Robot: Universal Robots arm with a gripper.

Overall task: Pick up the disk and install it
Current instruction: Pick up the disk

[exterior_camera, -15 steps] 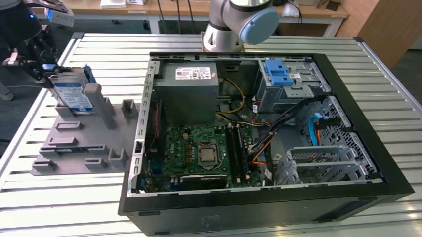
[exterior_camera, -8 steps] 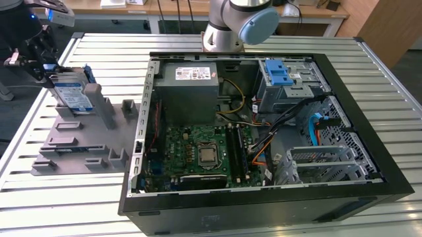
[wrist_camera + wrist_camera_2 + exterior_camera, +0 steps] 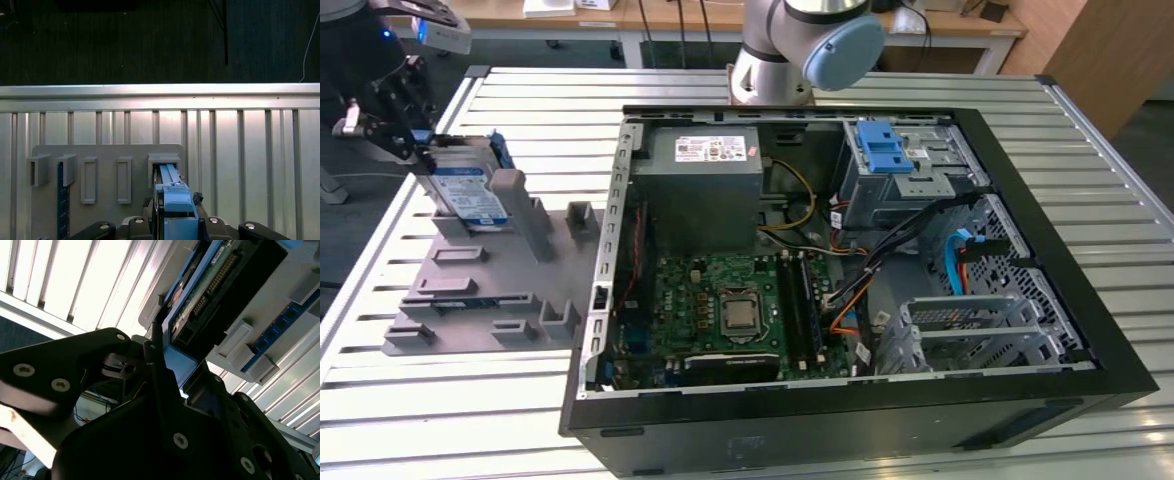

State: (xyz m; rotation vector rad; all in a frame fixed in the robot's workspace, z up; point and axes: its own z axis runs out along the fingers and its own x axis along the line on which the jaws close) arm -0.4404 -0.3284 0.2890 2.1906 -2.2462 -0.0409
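The labels on the disk (image 3: pixel 464 190) and the grey box (image 3: pixel 700 175) carry print too small to read.

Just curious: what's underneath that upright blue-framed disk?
A grey slotted holder on the slatted table; the disk stands in one slot. Its bottom edge is hidden by the slot walls.

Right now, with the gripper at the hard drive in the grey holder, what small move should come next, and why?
Probably a short straight lift. The gripper sits around the blue frame of the hard drive, which stands upright in a slot of the grey holder; pulling sideways might jam it there.
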